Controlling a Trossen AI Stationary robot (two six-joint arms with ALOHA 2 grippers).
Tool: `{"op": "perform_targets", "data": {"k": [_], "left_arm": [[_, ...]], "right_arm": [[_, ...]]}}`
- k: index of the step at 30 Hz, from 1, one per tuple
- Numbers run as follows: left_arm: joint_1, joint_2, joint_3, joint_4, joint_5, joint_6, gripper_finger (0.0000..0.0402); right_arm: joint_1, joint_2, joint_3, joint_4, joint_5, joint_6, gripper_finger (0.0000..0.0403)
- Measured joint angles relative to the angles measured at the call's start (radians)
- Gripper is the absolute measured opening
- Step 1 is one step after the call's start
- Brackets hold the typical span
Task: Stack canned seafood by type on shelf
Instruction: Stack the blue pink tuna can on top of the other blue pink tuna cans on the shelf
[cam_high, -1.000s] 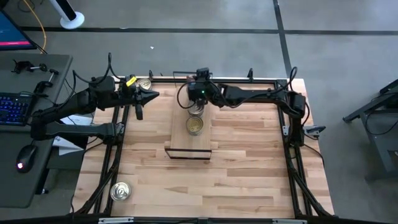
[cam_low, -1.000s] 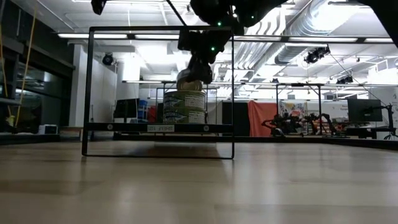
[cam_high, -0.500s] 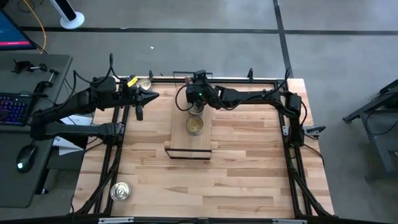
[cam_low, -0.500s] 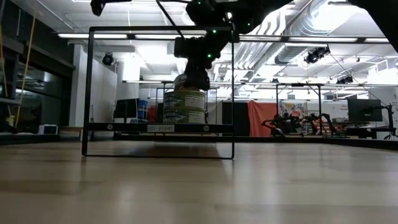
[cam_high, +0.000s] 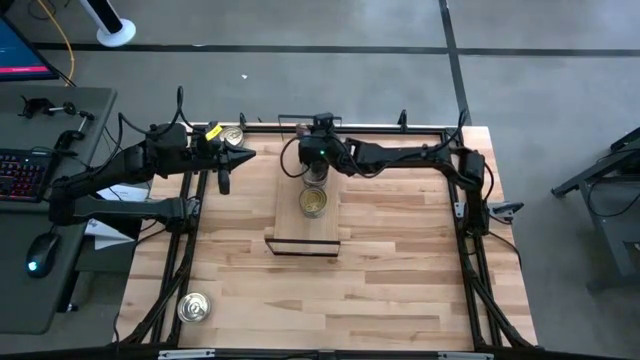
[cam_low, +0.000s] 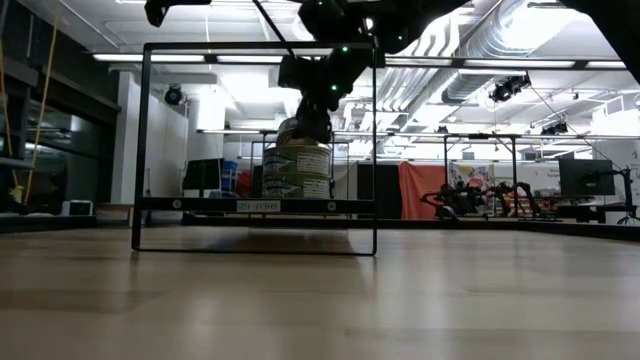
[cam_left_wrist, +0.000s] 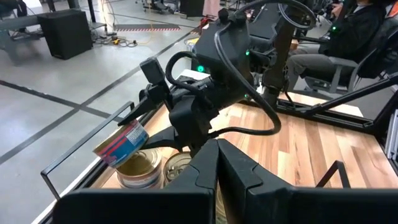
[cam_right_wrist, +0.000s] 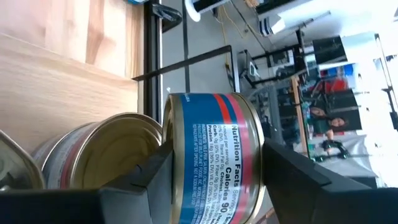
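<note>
My right pincer (cam_high: 314, 168) hangs over the far end of the long, narrow light-wood shelf with the thin black metal frame (cam_high: 289, 215), its two dark fingers (cam_right_wrist: 155, 177) pinching a small round metal tin with a blue and red paper label (cam_right_wrist: 214, 155) by its sides; the tin is tilted, lid end down toward the stack, as my left wrist view shows (cam_left_wrist: 122, 144); just beneath it stands a stack of round tins with pale printed labels (cam_low: 297, 172) on the shelf board, the top one showing a gold-yellowish face (cam_left_wrist: 138, 167); whether the held tin already touches that stack I cannot tell, though from table height they look very close; a second gold-lidded round tin (cam_high: 313, 202) sits on the shelf nearer the middle, beside the stack; my left pincer (cam_high: 243, 153) waits at the table's far left corner, fingers pressed together, next to a silver-lidded round tin (cam_high: 234, 135) by the frame rail; another silver-lidded tin (cam_high: 193, 307) lies alone at the near left corner of the butcher-block tabletop (cam_high: 400, 270), well apart from the shelf.
</note>
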Motion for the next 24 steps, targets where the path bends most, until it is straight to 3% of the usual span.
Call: {"op": "perform_targets", "data": {"k": [12, 24], "left_arm": [[0.000, 0.000, 0.000, 0.000, 0.000, -0.008, 0.0000], [0.000, 0.000, 0.000, -0.002, 0.000, -0.010, 0.0000]], "right_arm": [[0.004, 0.000, -0.001, -0.013, 0.145, -0.010, 0.0195], [0.013, 0.000, -0.001, -0.030, 0.107, -0.015, 0.0206]]}}
